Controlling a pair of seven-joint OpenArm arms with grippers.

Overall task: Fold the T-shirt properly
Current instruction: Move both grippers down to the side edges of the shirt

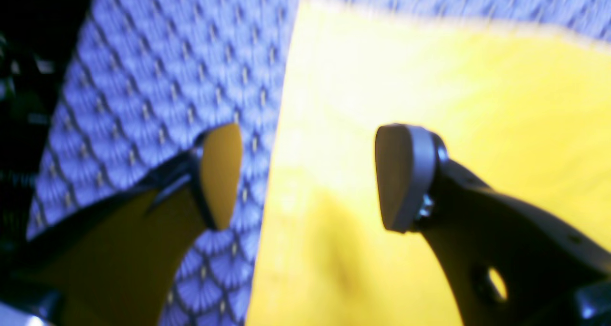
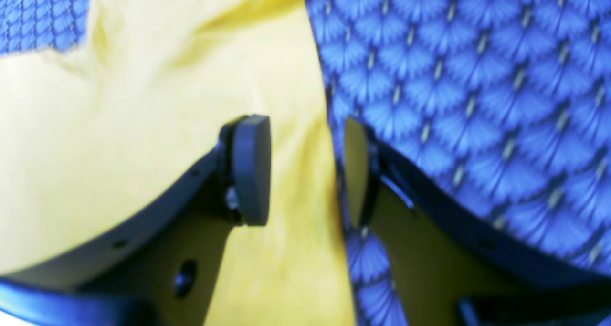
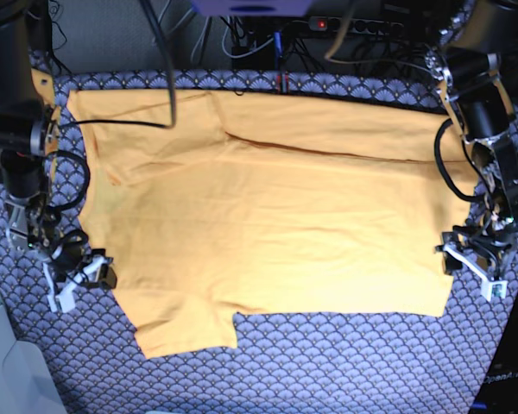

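We lower both released grippers, left [image 1: 308,175] and right [image 2: 305,171], straddling the shirt [image 3: 276,233] edges, then pinch evenly

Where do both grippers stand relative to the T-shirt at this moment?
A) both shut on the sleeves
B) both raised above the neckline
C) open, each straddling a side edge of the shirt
C: the left gripper and right gripper each show parted pads astride an edge of the T-shirt.

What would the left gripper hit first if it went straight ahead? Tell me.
Probably the T-shirt: the left gripper, jaws open, straddles its side edge over the patterned cloth. Depth is blurred, so that is a guess.
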